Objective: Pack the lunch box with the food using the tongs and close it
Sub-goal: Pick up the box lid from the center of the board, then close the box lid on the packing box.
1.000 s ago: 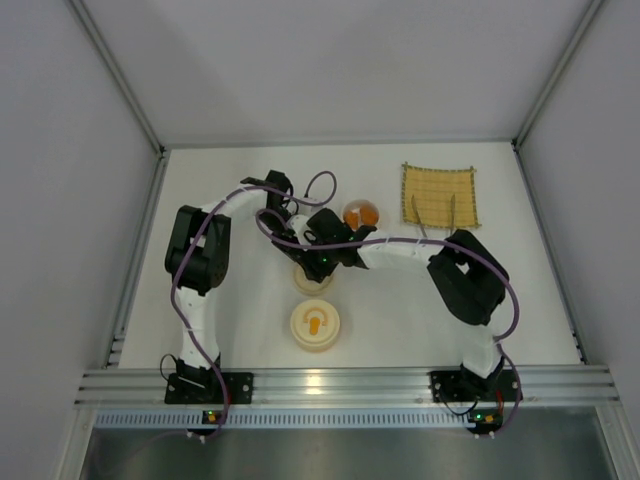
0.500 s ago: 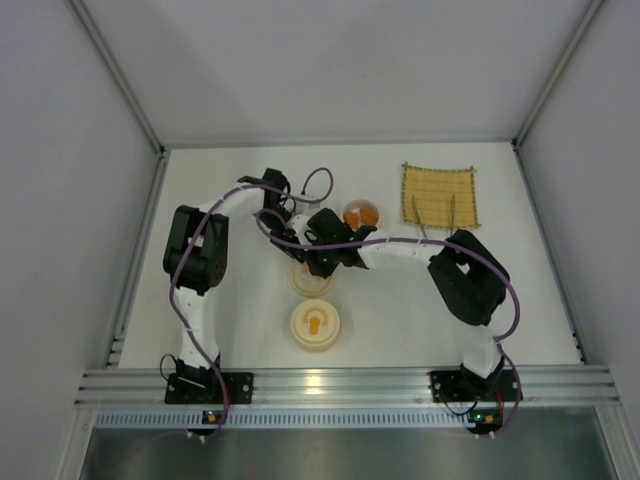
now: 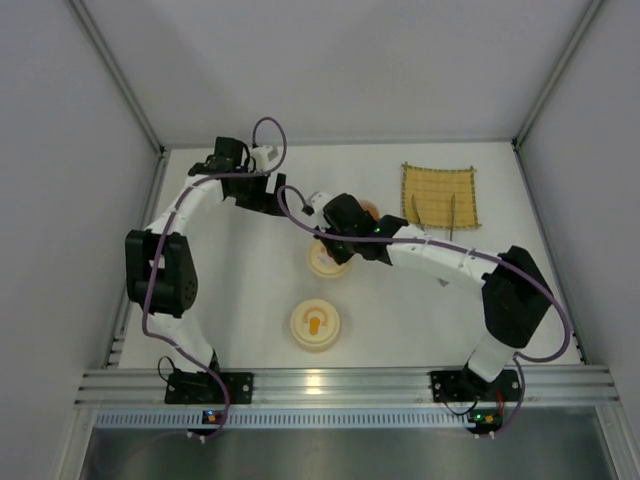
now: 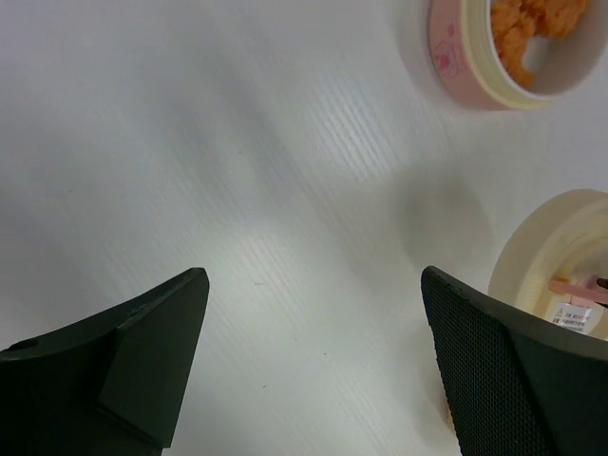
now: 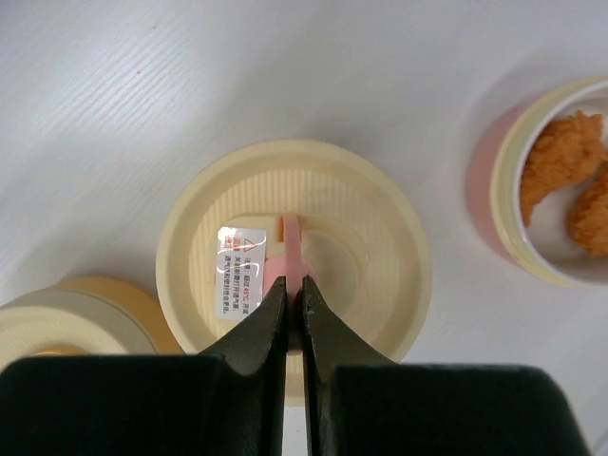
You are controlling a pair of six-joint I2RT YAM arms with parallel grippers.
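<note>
My right gripper (image 5: 293, 293) is shut on the pink handle in the middle of the cream round top (image 5: 366, 242) of the lunch box. In the top view the top (image 3: 328, 260) sits just near-left of the pink bowl (image 3: 366, 211), which holds orange food (image 5: 556, 157). A closed yellow box (image 3: 316, 325) with an orange handle on its lid stands nearer the arms. My left gripper (image 4: 313, 280) is open over bare table, with nothing between its fingers, left of the pink bowl (image 4: 456, 57). The silver tongs (image 3: 452, 215) lie on the mat's near edge.
The yellow woven mat (image 3: 440, 190) lies at the far right of the white table. My left arm (image 3: 200, 195) reaches across the far left. Grey walls and metal frame rails enclose the table on three sides.
My left gripper opened wide and the left arm swung back toward the far left. The right gripper closed on the top's pink handle and carried the top up-right, toward the pink bowl.
</note>
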